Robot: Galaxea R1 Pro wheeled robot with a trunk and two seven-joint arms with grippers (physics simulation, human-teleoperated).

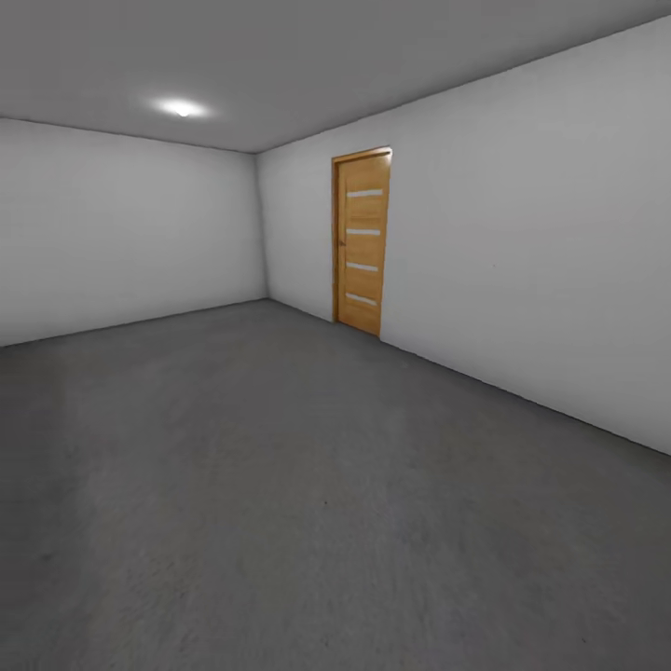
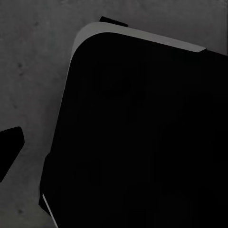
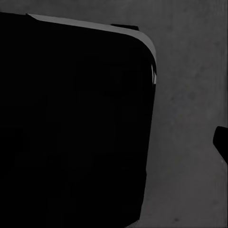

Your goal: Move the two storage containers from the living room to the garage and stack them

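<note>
- The head view looks across the garage: pale grey walls (image 1: 140,233), a dark grey concrete floor (image 1: 280,485), and a honey-brown wooden door (image 1: 362,241) with four pale horizontal slits, standing closed in the right-hand wall.
- A round ceiling light (image 1: 182,108) glows well to the left of the door, above the far wall.
- The room's far corner lies just left of the door.
- The left wrist view gives something else: a large black rounded-corner body (image 2: 142,142), probably the robot's own base, over mottled concrete, with a small dark shape (image 2: 9,147) at the frame's edge.
- The right wrist view shows a similar black rounded body (image 3: 71,128) over the same rough floor, and a dark bit (image 3: 222,142) at the edge.
- Whether either pincer is spread or pressed together, I cannot tell.
</note>
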